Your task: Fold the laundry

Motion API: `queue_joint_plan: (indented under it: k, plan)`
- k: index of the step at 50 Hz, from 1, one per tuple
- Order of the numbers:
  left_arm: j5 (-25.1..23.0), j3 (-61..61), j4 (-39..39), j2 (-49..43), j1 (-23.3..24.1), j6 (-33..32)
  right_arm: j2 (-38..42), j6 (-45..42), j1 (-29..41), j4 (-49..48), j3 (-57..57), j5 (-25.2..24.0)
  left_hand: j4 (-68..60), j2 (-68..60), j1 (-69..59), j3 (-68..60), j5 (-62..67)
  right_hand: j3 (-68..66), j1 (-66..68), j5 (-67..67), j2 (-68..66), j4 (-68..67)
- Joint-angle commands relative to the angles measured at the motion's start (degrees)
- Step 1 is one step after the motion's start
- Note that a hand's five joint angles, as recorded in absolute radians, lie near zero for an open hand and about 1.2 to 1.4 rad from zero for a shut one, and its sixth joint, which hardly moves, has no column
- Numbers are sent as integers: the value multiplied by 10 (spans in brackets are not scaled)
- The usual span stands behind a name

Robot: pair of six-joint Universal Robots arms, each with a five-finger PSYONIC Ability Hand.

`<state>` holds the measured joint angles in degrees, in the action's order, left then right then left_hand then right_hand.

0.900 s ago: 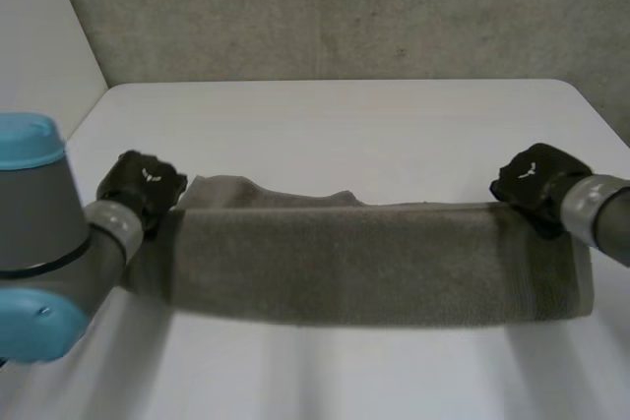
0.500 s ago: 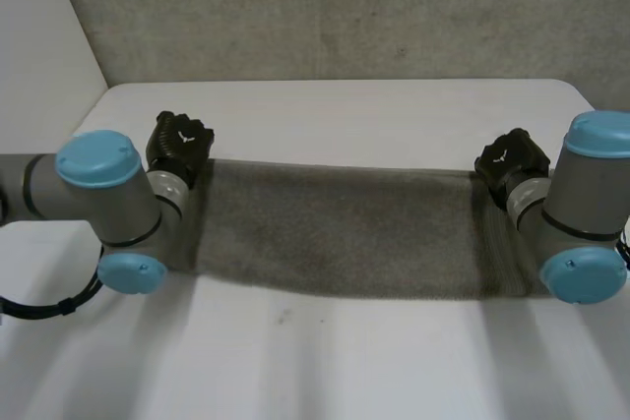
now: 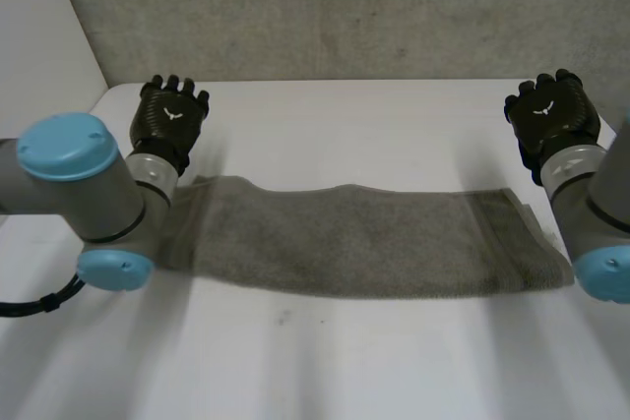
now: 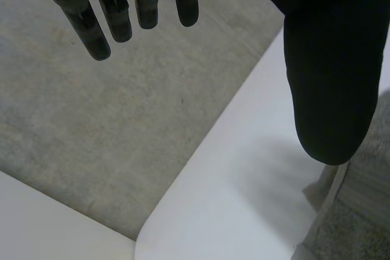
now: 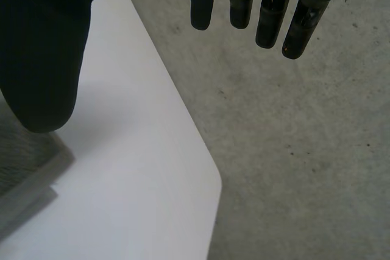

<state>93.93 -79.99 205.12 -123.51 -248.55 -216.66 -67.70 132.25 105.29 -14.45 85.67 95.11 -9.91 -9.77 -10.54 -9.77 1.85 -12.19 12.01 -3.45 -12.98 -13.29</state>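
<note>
A grey towel (image 3: 364,240) lies folded into a long band across the white table (image 3: 345,125). My left hand (image 3: 169,115) hovers above and beyond the towel's left end, its fingers (image 4: 97,25) straight and holding nothing; a corner of the towel (image 4: 356,211) lies below its thumb. My right hand (image 3: 551,117) is raised beyond the towel's right end, with its fingers (image 5: 268,10) straight and empty. The towel's end (image 5: 24,156) lies beneath that thumb.
A grey concrete floor (image 3: 345,7) lies past the table's far edge. The table's rounded far corners (image 4: 149,226) (image 5: 213,178) lie close to each hand. Bare tabletop (image 3: 345,361) stretches in front of the towel.
Both hands have let go of the towel's far edge, opened and risen away from it. The towel, held stretched a moment ago, now lies slack on the table.
</note>
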Motion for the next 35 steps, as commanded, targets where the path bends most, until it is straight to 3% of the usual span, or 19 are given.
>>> queue_joint_plan:
  k: [1,8,16,25,27,28,30,35]
  plan:
    - [-1,-55,-1,65,1,65,-80,54,-5,85,55,-45,-1,-2,5,-2,-18,22,-20,35,30,33]
    - [-1,-117,-1,114,1,139,-98,122,-77,172,109,-116,-1,-2,5,-2,-18,22,-20,35,30,33]
    - [-1,-151,5,115,-1,247,-82,128,-133,155,172,-207,-1,-2,5,-2,-18,-117,118,-104,-109,-106]
    - [-1,-158,10,117,-6,263,-31,119,-139,108,186,-215,-1,-2,5,-2,-18,-246,248,-234,-238,-235]
    - [-1,-160,11,119,-6,264,-17,115,-141,95,184,-215,-1,-2,5,-2,-18,-370,372,-357,-362,-359]
    - [-1,-162,12,120,-6,264,-16,115,-141,95,184,-215,-1,-2,5,-2,-18,-371,373,-358,-363,-360]
    - [-1,-165,15,121,-6,264,-2,107,-147,85,180,-209,-1,-2,5,-2,-18,-557,558,-544,-549,-546]
    - [0,-170,20,122,-8,264,6,66,-167,89,172,-180,-1,-2,5,-2,-18,-678,680,-665,-670,-667]
